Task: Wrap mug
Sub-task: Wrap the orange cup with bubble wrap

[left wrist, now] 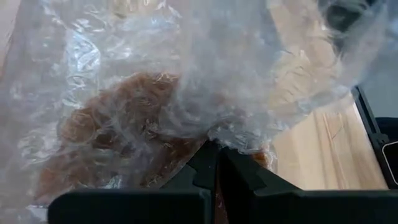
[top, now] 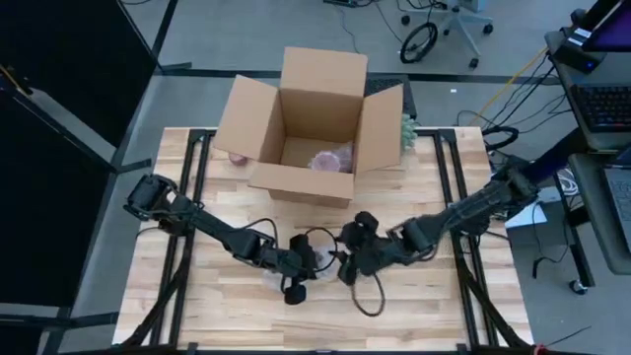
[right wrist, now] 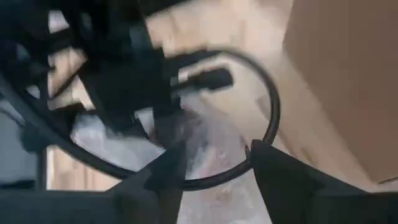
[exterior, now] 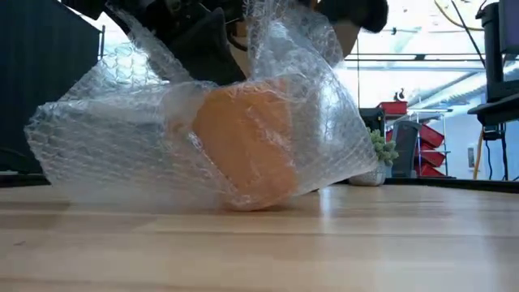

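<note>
At centre-left of the high view, the left hand (top: 299, 264) sits low over the pale wooden desk (top: 197, 296). In its wrist view its two dark fingers (left wrist: 199, 171) are pressed together on a fold of the clear bubble wrap sheet (exterior: 105, 138), probably so the film stays taut over the orange ceramic mug (exterior: 247, 146).

The mug lies at the middle of the low view — on the desk, tipped on its side and already mostly shrouded, with loose wrap trailing toward the frame's left.

Just right of centre in the high view, the right hand (top: 353, 258) hovers close beside the bundle. Its fingers stand apart with nothing between them, wrap showing beyond the gap.

Above, in the upper middle, stands the open brown cardboard box (top: 315, 128). The lower part of the desk offers open room; its near edge is well apart from the bundle.
</note>
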Robot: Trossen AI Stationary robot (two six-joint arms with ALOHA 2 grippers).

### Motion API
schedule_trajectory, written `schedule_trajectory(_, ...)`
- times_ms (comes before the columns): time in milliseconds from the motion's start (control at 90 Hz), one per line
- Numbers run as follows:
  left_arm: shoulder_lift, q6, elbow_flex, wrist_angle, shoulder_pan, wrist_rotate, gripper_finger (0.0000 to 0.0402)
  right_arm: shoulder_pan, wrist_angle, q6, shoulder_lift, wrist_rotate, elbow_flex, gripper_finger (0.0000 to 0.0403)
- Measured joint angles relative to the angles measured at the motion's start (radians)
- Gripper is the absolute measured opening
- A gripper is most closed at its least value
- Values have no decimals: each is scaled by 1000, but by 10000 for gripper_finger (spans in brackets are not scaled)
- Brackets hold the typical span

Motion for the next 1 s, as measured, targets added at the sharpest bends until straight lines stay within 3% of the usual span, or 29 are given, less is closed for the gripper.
schedule_trajectory(267, 0, 0, 0, 4, 0, 3, 0, -34, -144, -16, -45, -9, -1, 272)
schedule_trajectory(422, 0, 0, 0, 5, 0, 2, 0, -5, -244, 19, -144, 0, -1, 283)
schedule_trajectory(567, 0, -1, 0, 7, 0, 1, 0, 50, -293, 120, -157, 80, -29, 278)
schedule_trajectory(656, 0, -4, 0, 7, 0, 1, 0, 91, -192, 165, -134, 123, -101, 277)
schedule_trajectory(756, 0, -5, 0, 7, 0, 1, 0, 124, 51, 165, -114, 202, -198, 277)
schedule_trajectory(856, 0, -5, 0, 8, 1, 1, 0, 100, 254, 134, -82, 203, -266, 277)
schedule_trajectory(1000, 0, -7, 0, 8, 1, 0, 0, 29, 310, 13, -48, 175, -225, 277)
